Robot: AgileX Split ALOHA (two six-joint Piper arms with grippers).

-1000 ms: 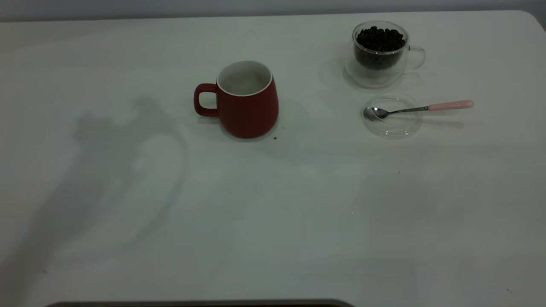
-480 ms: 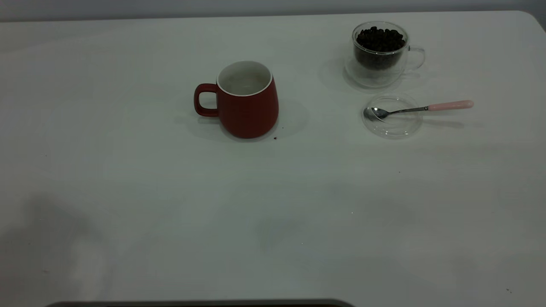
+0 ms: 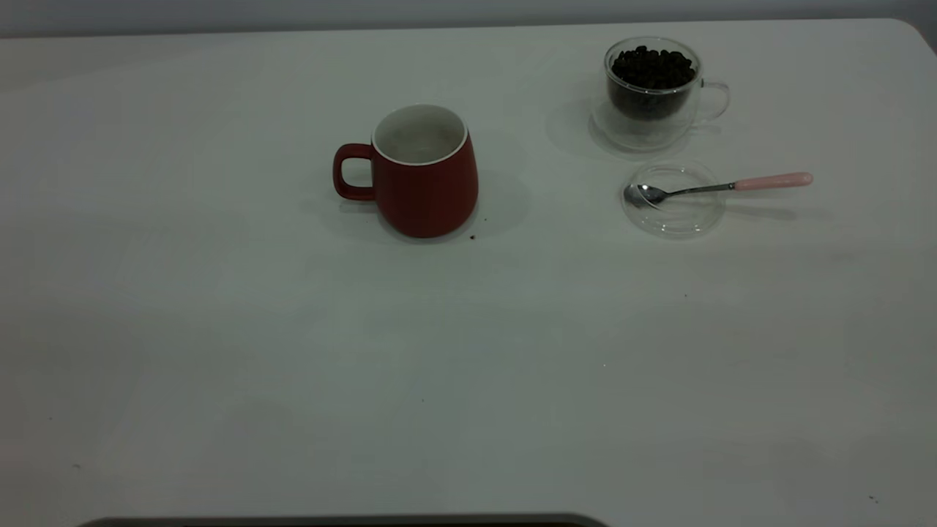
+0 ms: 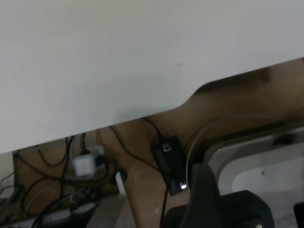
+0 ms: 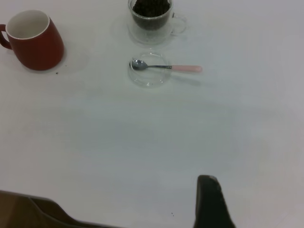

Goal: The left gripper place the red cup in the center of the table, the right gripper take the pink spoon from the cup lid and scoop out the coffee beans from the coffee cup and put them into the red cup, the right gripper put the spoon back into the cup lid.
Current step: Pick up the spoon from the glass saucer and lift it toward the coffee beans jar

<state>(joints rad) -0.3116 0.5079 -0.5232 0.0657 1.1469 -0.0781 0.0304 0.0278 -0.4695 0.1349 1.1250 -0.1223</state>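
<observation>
Only one dark finger of the right gripper point(image 5: 211, 202) is seen, raised over bare table point(image 3: 468, 380), so its spread cannot be told; the left gripper point(image 4: 209, 199) is moving beyond the table edge, likewise unreadable. The pink spoon point(image 3: 721, 187) is laid with its bowl in the cup lid point(image 3: 673, 199), just before the coffee cup point(image 3: 654, 91) of coffee beans point(image 3: 653, 67). The red cup point(image 3: 421, 170) is stood mid-table, well apart to the left.

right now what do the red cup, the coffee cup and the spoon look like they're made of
Red cup: likely glazed ceramic, opaque dark red outside, white inside. Coffee cup: clear glass, apparently double-walled, the beans showing through. Pink spoon: shiny metal bowl and neck; matte pale pink handle, plastic or coated, can't tell.
</observation>
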